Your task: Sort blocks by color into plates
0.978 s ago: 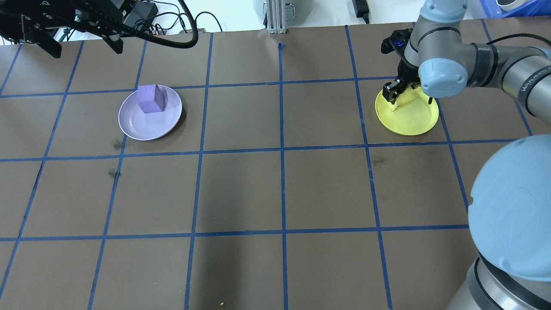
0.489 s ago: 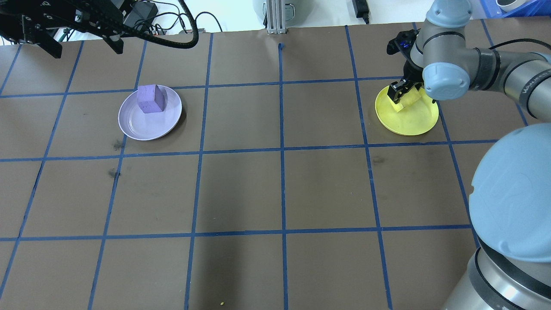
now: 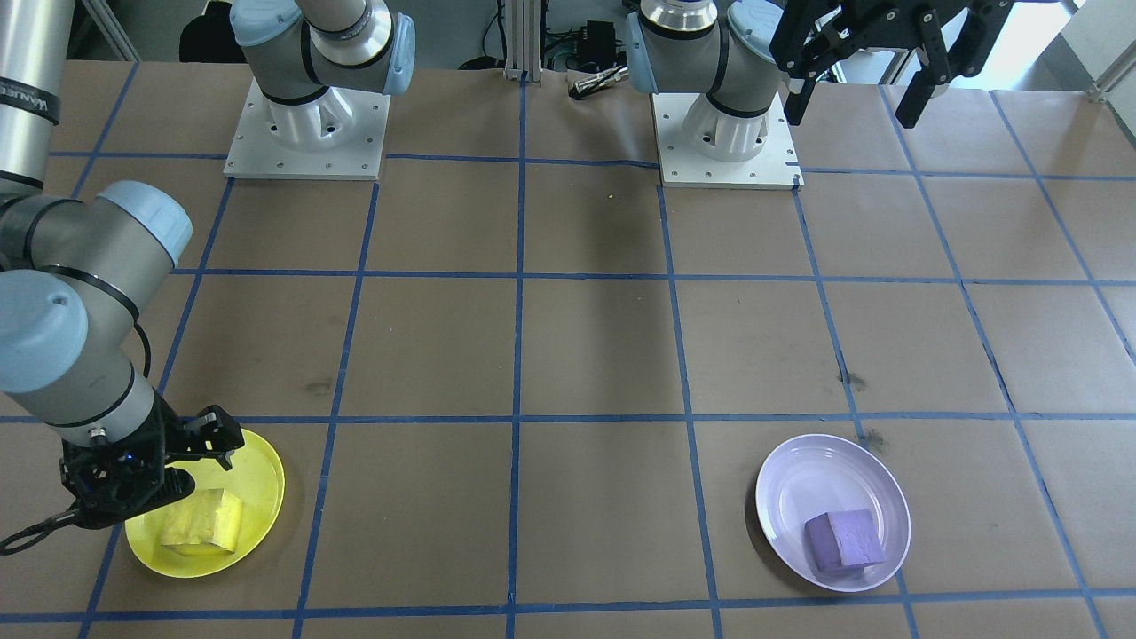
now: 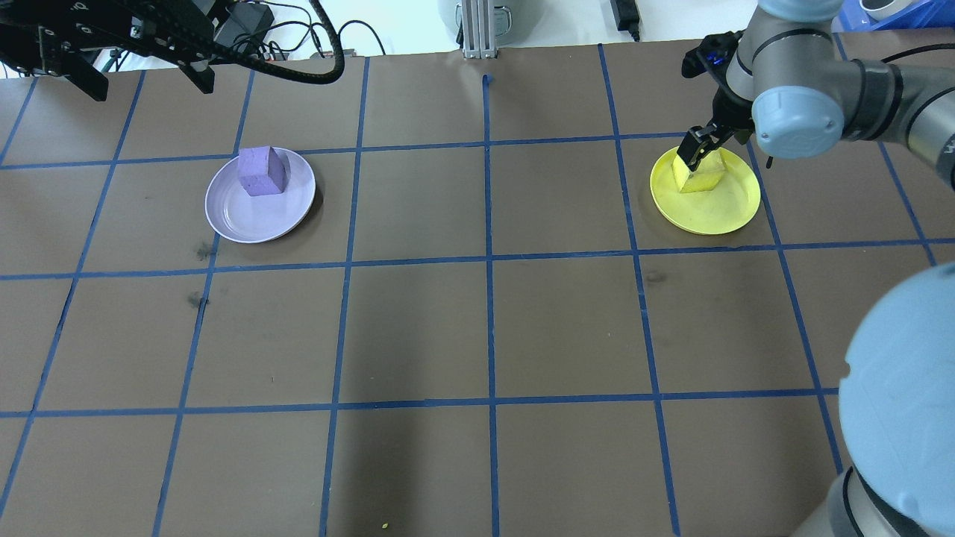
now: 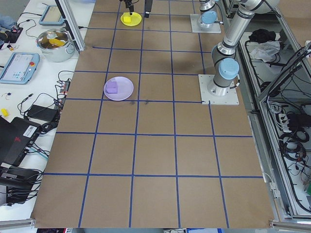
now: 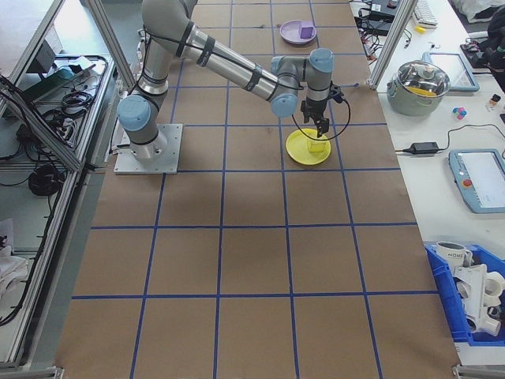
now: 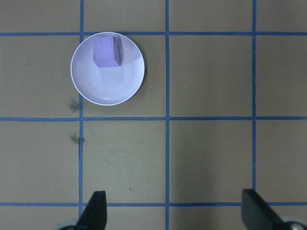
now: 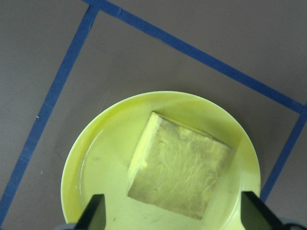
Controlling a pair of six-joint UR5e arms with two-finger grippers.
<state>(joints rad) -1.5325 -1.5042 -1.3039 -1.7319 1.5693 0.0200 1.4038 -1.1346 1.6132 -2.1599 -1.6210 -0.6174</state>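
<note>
The yellow block (image 8: 180, 172) lies in the yellow plate (image 8: 105, 153), at the table's far right in the overhead view. My right gripper (image 8: 175, 215) hangs open just above it, one finger on each side and neither touching. The same block (image 4: 700, 177) and plate (image 4: 709, 212) show overhead under that gripper (image 4: 705, 145). The purple block (image 4: 261, 171) rests in the lavender plate (image 4: 257, 216) at the far left. My left gripper (image 7: 175, 213) is open and empty, high above the table and well back from that plate (image 7: 108, 86).
Brown paper with a blue tape grid covers the table (image 4: 485, 328). Both arm bases (image 3: 306, 124) stand at the robot's edge. A steel pot (image 6: 422, 83), cables and a tablet sit on the side bench beyond the plates.
My right gripper has lifted up and away from the yellow block, which stays in the yellow plate. The left arm and the purple block have not moved.
</note>
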